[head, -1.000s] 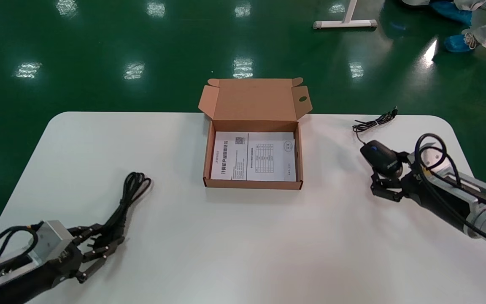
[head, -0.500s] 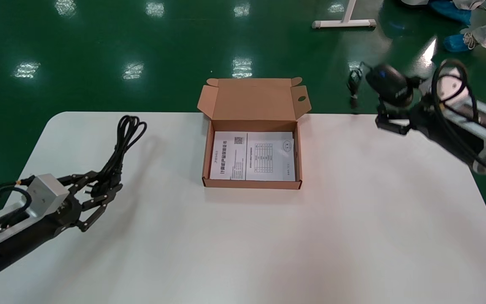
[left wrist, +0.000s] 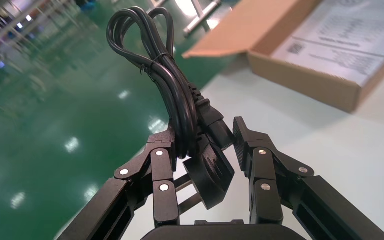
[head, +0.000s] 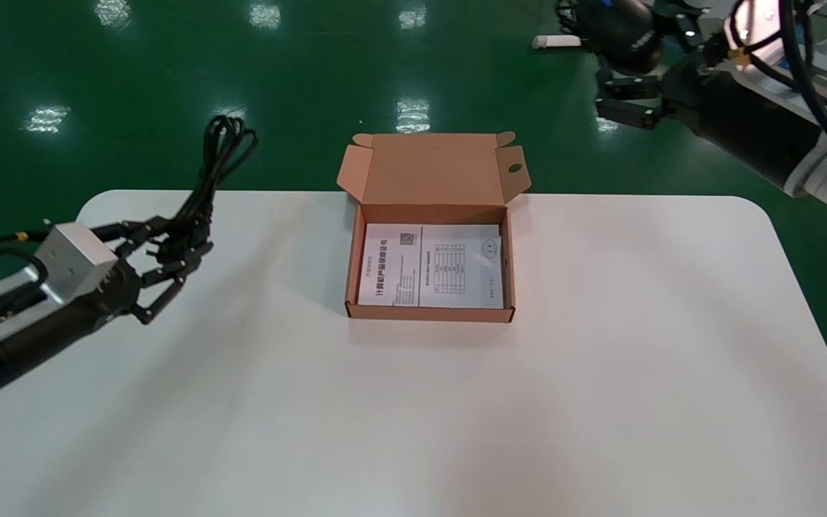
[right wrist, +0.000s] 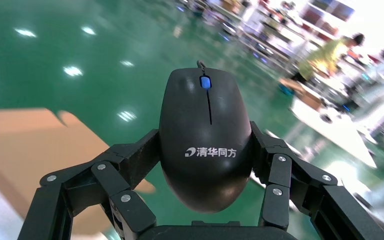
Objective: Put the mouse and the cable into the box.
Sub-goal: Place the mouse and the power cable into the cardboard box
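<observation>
Head view: our left end effector (head: 182, 253) clamps the cable (head: 223, 147) above the desk's (head: 456, 416) left side. Our right end effector (head: 629, 61) grips the mouse (head: 611, 29) high beyond the far right corner. The box (head: 428, 311) sits open mid-desk.

Left wrist: we see fingers (left wrist: 162, 170) pinching the cable's plug end.

Right wrist: fingers (right wrist: 275, 160) squeeze the mouse's sides.

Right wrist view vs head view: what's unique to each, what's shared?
Only right wrist: a clear view of the mouse top face, its blue wheel and white logo, with the right gripper closed on both sides. Only head: the left gripper holding the cable above the table, and printed sheets in the open box. Both: the mouse held aloft in the right gripper, plus the box, seen from the wrist only as a brown edge.
</observation>
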`<move>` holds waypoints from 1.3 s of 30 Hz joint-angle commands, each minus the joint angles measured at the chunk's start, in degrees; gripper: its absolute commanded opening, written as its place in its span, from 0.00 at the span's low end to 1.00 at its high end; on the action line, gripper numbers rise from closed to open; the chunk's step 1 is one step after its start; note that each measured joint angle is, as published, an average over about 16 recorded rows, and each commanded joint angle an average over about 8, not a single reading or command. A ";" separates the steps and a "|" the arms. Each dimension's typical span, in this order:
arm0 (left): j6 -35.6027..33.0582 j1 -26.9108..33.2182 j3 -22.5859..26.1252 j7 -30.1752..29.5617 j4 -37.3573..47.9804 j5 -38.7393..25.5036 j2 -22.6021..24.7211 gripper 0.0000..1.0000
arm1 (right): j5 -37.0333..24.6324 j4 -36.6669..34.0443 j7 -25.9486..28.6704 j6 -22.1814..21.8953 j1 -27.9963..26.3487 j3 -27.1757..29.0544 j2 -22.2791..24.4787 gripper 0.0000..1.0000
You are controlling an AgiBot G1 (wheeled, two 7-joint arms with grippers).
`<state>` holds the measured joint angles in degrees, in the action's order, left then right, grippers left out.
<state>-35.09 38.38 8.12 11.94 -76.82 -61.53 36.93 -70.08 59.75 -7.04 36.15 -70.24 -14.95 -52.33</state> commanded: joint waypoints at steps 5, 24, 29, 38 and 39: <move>-0.64 3.33 0.45 0.38 0.12 -0.73 0.14 0.00 | 1.33 1.03 1.53 4.35 -1.83 -0.90 -0.15 0.00; -0.31 7.81 3.06 2.92 0.72 -3.46 4.64 0.00 | 0.33 13.70 14.46 9.71 4.50 -6.42 3.71 0.00; -0.22 8.71 3.41 3.40 0.99 -3.87 5.45 0.00 | -0.43 15.59 16.64 10.65 6.29 -7.92 4.43 0.00; -0.45 10.17 4.82 4.43 1.02 -5.28 7.10 0.00 | -2.43 12.98 13.47 10.30 8.23 -10.04 1.40 0.00; -0.65 10.44 5.13 4.67 1.01 -5.62 7.29 0.00 | -2.65 11.92 12.20 9.95 8.35 -10.17 0.46 0.00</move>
<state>-35.92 48.91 13.34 16.56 -75.77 -67.28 44.06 -72.48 70.39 4.17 45.79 -62.01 -24.88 -52.56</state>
